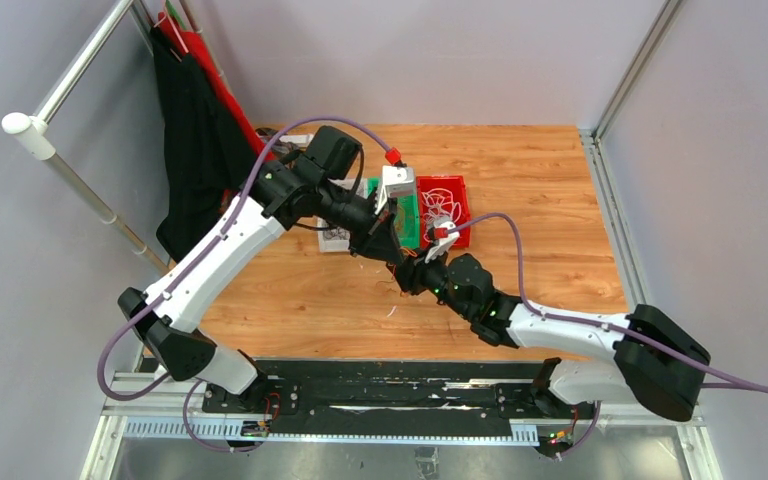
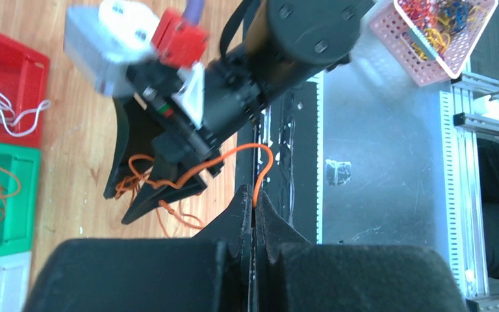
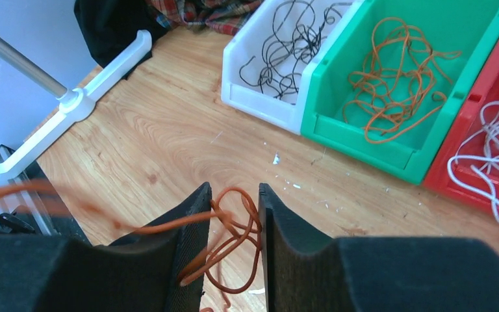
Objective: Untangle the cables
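Note:
An orange cable [image 2: 234,153] runs slack from my left gripper [image 2: 255,203], which is shut on its end, to a knotted orange tangle [image 3: 234,237]. The tangle hangs between the spread fingers of my right gripper [image 3: 232,201], with loops touching both fingers and one strand leading off to the left. In the top view both grippers meet well above the table's middle, the left [image 1: 390,250] just above the right [image 1: 409,278]. The right gripper also shows in the left wrist view [image 2: 153,195], with the tangle round its fingers.
Three bins stand behind the grippers: a white bin [image 3: 260,104] with black cables, a green bin [image 3: 364,140] with orange cables, and a red bin [image 3: 458,185] with white cables. A pink basket [image 2: 390,39] of coloured bands, a white rail foot [image 3: 78,104] and dark clothing [image 1: 195,150] lie at the sides.

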